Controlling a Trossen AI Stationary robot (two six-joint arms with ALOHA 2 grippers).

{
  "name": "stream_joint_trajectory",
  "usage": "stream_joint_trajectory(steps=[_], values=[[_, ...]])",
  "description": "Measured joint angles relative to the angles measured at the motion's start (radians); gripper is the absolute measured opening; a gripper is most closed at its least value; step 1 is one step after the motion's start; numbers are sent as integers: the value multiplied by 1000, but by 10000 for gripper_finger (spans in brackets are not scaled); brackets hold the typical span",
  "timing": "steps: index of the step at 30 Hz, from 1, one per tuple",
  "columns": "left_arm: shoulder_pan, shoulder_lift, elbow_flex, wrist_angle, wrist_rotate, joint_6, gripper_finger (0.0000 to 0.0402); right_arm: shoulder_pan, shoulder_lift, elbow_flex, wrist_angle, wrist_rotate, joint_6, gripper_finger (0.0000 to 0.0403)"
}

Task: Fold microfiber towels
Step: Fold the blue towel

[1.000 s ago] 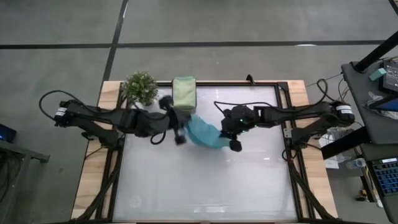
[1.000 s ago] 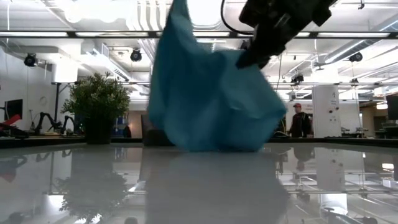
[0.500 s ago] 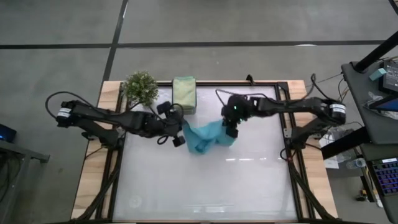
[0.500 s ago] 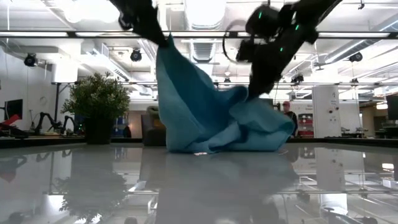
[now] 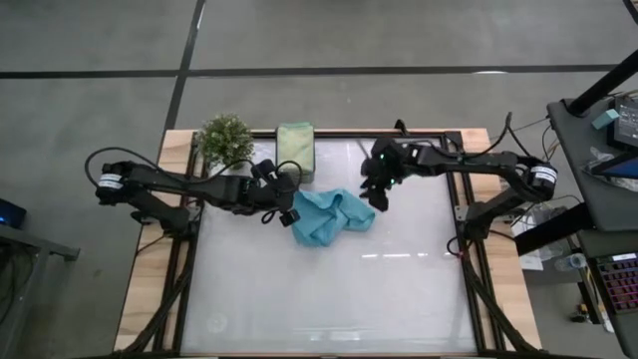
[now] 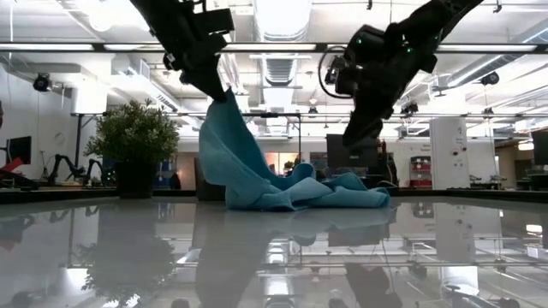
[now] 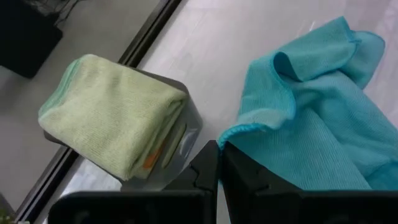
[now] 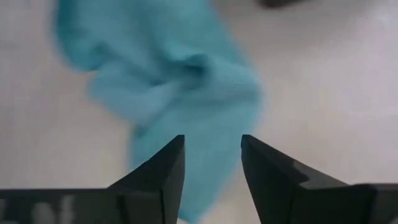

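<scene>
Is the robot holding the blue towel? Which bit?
Yes. The left gripper pinches the blue towel by one edge; the right gripper is open, holding nothing.

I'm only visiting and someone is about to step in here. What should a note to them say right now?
Left end effector: shut on one corner of the light blue towel, holding that corner up.
Right end effector: open, empty, above the towel's other end.
The rest of the towel lies crumpled on the table.
Done: a folded sage green towel sits on a small box by the potted plant.
Left: spread and fold the blue one.
</scene>
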Motion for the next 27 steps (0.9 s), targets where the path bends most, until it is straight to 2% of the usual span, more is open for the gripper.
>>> stream_joint_trajectory(steps=[4, 8, 12, 14, 27], values=[[4, 0, 1, 1, 0, 25, 0, 90, -3, -21, 1, -7, -46, 144], [4, 0, 1, 1, 0, 28, 0, 165, 6, -56, 80, 5, -30, 145], [4, 0, 1, 1, 0, 28, 0, 223, 26, -68, 117, 122, -8, 142], [4, 0, 1, 1, 0, 29, 0, 238, 42, -68, 118, 159, -9, 140], [4, 0, 1, 2, -1, 32, 0, 251, 163, -68, 130, 185, -8, 125]])
